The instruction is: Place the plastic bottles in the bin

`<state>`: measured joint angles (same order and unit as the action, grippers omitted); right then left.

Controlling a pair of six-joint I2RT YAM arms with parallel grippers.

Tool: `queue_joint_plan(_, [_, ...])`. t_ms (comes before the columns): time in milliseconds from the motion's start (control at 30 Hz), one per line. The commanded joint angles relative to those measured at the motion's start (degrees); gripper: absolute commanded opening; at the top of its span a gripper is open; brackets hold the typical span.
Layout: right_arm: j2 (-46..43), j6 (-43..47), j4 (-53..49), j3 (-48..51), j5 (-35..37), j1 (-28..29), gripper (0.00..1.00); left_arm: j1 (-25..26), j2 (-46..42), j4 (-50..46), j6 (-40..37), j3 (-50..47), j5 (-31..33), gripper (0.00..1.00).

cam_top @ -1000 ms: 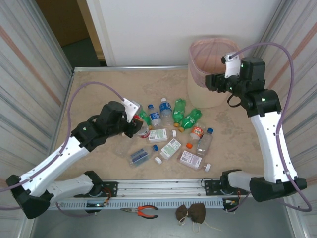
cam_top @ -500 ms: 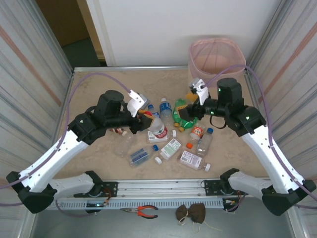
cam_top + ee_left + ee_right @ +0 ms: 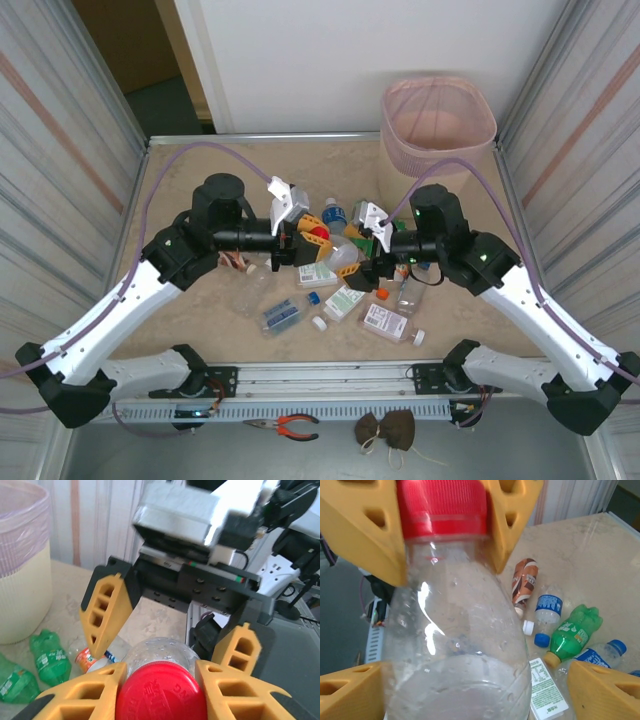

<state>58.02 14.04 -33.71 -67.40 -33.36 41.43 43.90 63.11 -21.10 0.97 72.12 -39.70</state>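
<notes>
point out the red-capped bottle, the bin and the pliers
red-capped bottle (image 3: 455, 640), right wrist view, on its clear body
bin (image 3: 22, 600), left wrist view, on its cream wall
pliers (image 3: 296, 429), top external view, on the red handles

Top external camera: fixed high behind the arm bases (image 3: 185, 368), looking down and forward over the whole bench (image 3: 330, 170) to the bin (image 3: 437, 125).

Left wrist camera: close behind the left end effector (image 3: 160, 672), facing the right end effector (image 3: 165, 650) and the bin.

Right wrist camera: very close, facing the opposite way, toward the left end effector.

All three views share the red-capped bottle (image 3: 337, 252) at mid-bench.
</notes>
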Motion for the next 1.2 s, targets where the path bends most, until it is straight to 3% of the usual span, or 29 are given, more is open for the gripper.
queue_joint_plan(0, [-1.81, 1.18, -1.86, 0.42, -0.69, 0.65, 0.84, 0.14, 0.27, 3.82, -1.5, 1.93, -5.47, 0.21])
queue_joint_plan(533, [-2.46, 1.01, -3.64, -1.81, -2.25, 0.76, 0.57, 0.16, 0.46, 4.84, -2.41, 2.61, -5.55, 0.25])
queue_joint_plan(667, [-2.54, 0.56, -3.88, -2.5, -1.72, 0.8, 0.55, 0.13, -0.5, 3.89, -3.19, 2.2, -2.85, 0.26])
queue_joint_plan(900, [-2.76, 0.02, -4.08, -4.2, 4.7, 0.77, 0.54, 0.13, -4.24, 4.4, -2.23, 0.21, 5.15, 0.62])
queue_joint_plan(1033, [-2.0, 0.24, -4.43, -6.26, 10.43, -0.16, 0.54, 0.05, -7.51, 3.28, -1.18, -2.01, 14.03, 0.69])
queue_joint_plan(1167, [1.45, -0.26, -4.52, -10.19, 12.09, -4.79, 0.54, 0.1, -10.89, -0.05, 0.95, -4.37, 24.16, 0.7])
